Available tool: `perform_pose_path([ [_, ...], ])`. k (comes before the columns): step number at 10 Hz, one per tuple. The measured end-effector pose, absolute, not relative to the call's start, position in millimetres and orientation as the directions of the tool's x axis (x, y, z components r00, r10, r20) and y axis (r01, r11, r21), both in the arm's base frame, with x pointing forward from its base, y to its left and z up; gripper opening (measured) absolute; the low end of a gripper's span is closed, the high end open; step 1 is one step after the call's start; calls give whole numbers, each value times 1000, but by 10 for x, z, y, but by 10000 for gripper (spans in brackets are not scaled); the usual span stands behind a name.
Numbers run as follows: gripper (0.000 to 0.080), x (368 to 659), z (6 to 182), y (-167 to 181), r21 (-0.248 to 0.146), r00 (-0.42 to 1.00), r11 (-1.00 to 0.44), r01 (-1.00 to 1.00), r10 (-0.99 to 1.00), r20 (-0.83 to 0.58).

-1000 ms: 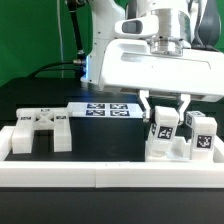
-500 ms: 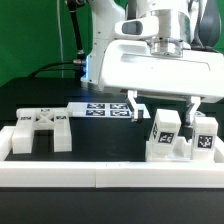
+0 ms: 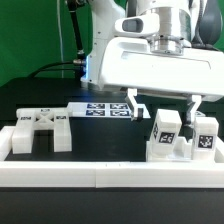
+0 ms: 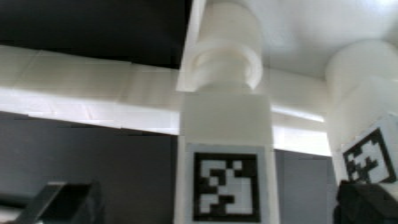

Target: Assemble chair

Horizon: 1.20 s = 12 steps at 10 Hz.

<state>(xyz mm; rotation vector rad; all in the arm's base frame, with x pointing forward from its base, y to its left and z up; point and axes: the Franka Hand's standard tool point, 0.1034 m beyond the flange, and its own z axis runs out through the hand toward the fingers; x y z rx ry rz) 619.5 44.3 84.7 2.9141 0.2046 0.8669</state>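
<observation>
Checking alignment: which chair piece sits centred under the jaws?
The taller tagged post, centred beneath the gripper; its shorter neighbour stands off to the side.

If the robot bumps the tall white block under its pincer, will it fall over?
Probably not: the tall white block leans, but its lower end is held in the white base. It looks stiff and chunky, so it shouldn't bend. Its smooth sides might slip in the open pincer.
</observation>
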Motion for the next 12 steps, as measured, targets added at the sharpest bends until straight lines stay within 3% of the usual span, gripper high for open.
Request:
perform_pose_path([
  [4,649,6222,1007,458,110,857,-988,113,152,491],
  [6,649,6193,946,471,105,872,-988,117,152,464],
  [10,649,6180,928,473,42,973,-991,125,131,192],
  [12,649,6218,1002,487,15,991,-992,127,128,31],
])
